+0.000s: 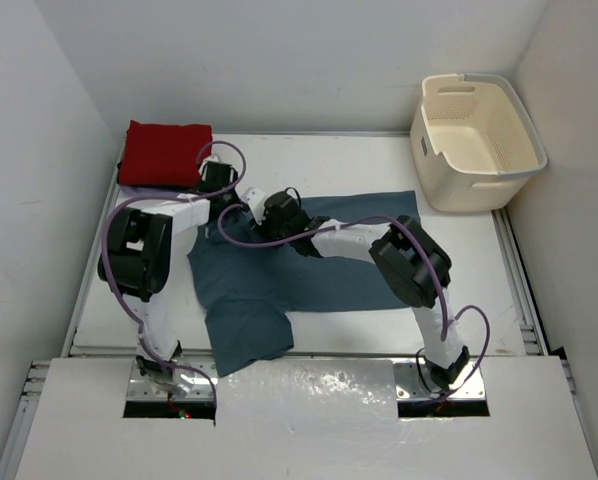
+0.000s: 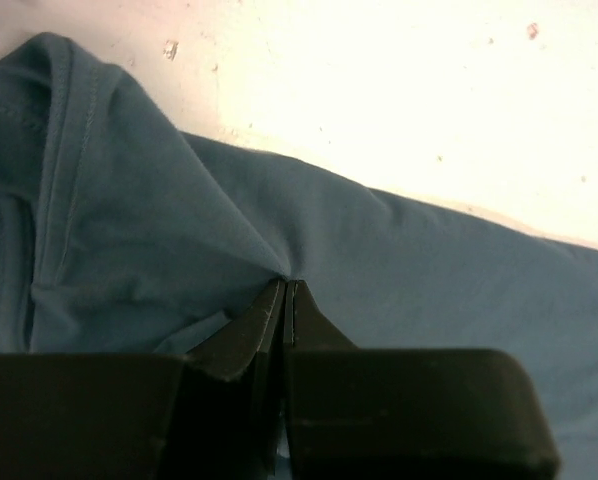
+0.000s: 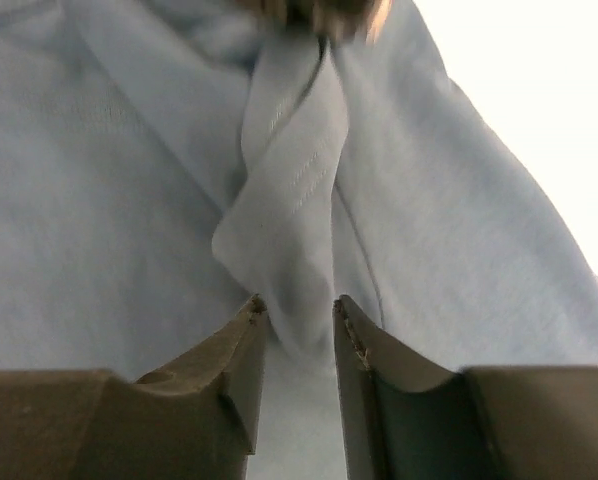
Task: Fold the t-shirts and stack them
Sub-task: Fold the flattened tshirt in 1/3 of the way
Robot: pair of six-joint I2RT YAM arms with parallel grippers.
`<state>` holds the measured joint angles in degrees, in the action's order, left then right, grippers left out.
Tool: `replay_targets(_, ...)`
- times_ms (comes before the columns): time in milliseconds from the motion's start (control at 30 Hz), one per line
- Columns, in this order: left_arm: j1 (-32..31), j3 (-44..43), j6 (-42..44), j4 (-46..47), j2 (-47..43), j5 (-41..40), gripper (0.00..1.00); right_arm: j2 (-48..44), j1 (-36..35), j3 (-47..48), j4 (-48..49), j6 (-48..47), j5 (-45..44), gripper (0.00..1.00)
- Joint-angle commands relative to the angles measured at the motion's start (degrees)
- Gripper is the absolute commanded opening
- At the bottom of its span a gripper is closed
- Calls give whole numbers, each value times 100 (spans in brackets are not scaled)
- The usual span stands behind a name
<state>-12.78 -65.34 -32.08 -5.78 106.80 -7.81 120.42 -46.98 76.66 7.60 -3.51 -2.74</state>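
From above, the teal t-shirt (image 1: 309, 270) is seen spread flat mid-table, the red t-shirt (image 1: 164, 152) folded at the far left corner, and the basket (image 1: 479, 175) at the far right. At the left wrist, the left gripper (image 2: 287, 292) is pressed together, pinching teal cloth. At the right wrist, the right gripper (image 3: 297, 310) is seen with jaws apart around a twisted fold; whether it is squeezed cannot be told.

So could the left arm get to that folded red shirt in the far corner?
Probably yes: the red shirt lies beyond the left tool with nothing between. But that tool is shut on the teal shirt, so it must let go first.
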Motion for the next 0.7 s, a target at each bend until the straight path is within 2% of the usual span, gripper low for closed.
replay_targets(0,-14,-365,87,-89,139,-115,0,113,-4,375,23,17,-7,36)
replay_targets(33,-14,-409,105,-125,148,-98,1,122,-13,376,14,26,-77,43)
replay_targets(100,-14,-374,88,-108,87,-106,9,78,-4,402,-47,0,-77,44)
replay_targets(133,-14,-313,96,-99,8,-115,22,8,-21,402,-152,8,-69,42)
replay_targets(167,-14,-295,96,-99,-28,-124,32,-36,-22,332,-162,34,79,38)
replay_targets(200,-14,-251,114,-73,-72,-133,41,-141,-56,253,-57,78,159,38)
replay_targets(267,-14,-225,140,-72,-90,-142,45,-212,-109,130,-39,113,169,44)
replay_targets(433,-14,-190,131,-81,-63,-54,40,-291,-355,-28,119,245,-77,45)
replay_targets(567,-14,-172,123,-46,-72,16,27,-160,-435,24,190,586,-174,47)
replay_targets(633,-14,-163,122,-55,-81,17,25,-63,-452,59,251,623,-139,46)
replay_targets(667,-14,-154,123,-46,-89,25,19,-36,-470,59,286,606,-147,46)
